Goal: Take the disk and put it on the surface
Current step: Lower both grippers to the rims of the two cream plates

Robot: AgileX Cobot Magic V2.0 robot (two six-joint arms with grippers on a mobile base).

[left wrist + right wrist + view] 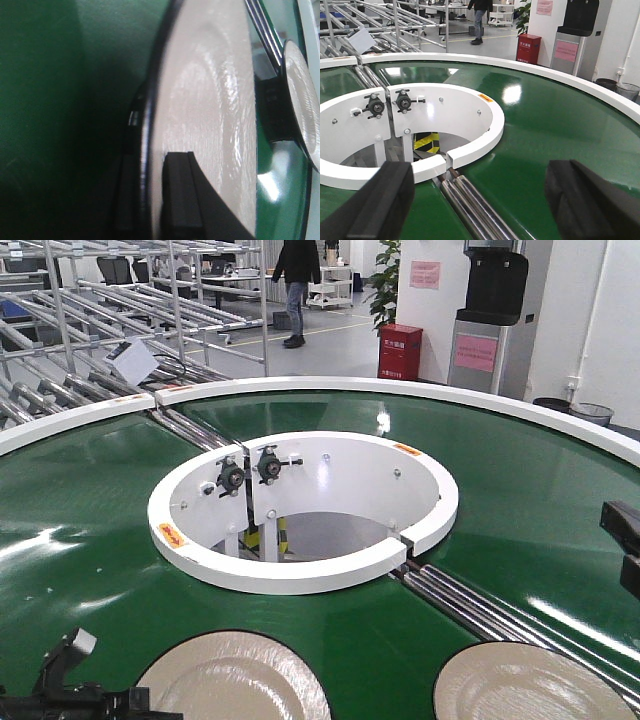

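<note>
A pale, wood-grained disk point(232, 680) lies on the green belt at the bottom left. My left gripper point(150, 200) is shut on the disk point(210, 100) at its dark rim, with one finger point(180, 200) on the top face and the other under it. In the front view the left gripper point(110, 695) sits at that disk's left edge. A second disk point(530, 685) lies at the bottom right and also shows as the second disk point(300, 100) in the left wrist view. My right gripper point(485, 205) hangs open over the belt, holding nothing, and the right gripper point(622, 548) shows at the right edge. The dark metal surface is out of view.
The green ring conveyor point(520, 490) has white rims and a white inner ring point(300, 575) around a central hole. Steel rollers point(475, 205) cross the belt under the right gripper. Metal racks point(90, 310) stand behind on the left, and a red bin point(399, 350) behind.
</note>
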